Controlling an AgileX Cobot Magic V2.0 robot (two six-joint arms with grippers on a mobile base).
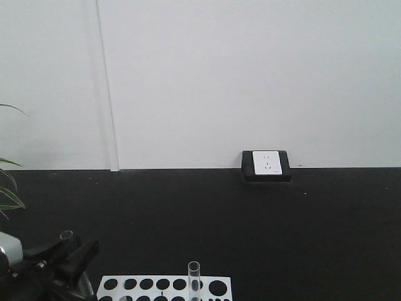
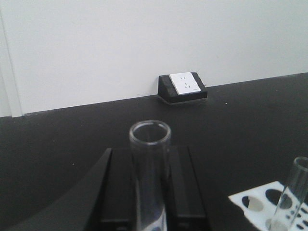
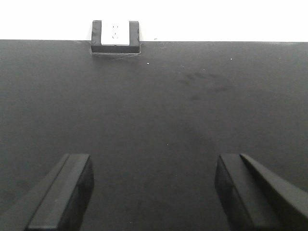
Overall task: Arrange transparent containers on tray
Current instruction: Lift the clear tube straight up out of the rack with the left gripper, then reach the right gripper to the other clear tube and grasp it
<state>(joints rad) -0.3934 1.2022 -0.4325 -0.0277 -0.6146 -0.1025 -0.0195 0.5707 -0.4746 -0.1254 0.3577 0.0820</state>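
Plainly the move turns on the left arm: the tube (image 2: 150, 144) is clamped between the left fingers (image 2: 120, 187), near upright, mouth up, its flared rim standing clear above them. Its long axis runs up and down, so laying it flat would, I judge, call for tipping the wrist first. The lower end is cut off by the edge of the left wrist view, so how much hangs below the grip cannot be told.

The right fingers (image 3: 65, 192) are spread wide with nothing between them, low over bare surface (image 3: 159, 106), pointed toward the socket (image 3: 114, 32). No tube shows anywhere near them, so the left arm is the one placed to carry on.

Just to the right of the held tube a white rack (image 2: 239, 198) with round holes sits on the surface, and a second tube (image 2: 294, 187) stands upright in one hole, apart from the first. The yellow tray shows in none of the views, so which way it lies from the fingers cannot be told.

As for the room, the surface is matt black and flat, running back to a plain white wall (image 1: 250, 75), where the socket box sits. A few plant leaves (image 1: 9, 188) reach in at the far left.
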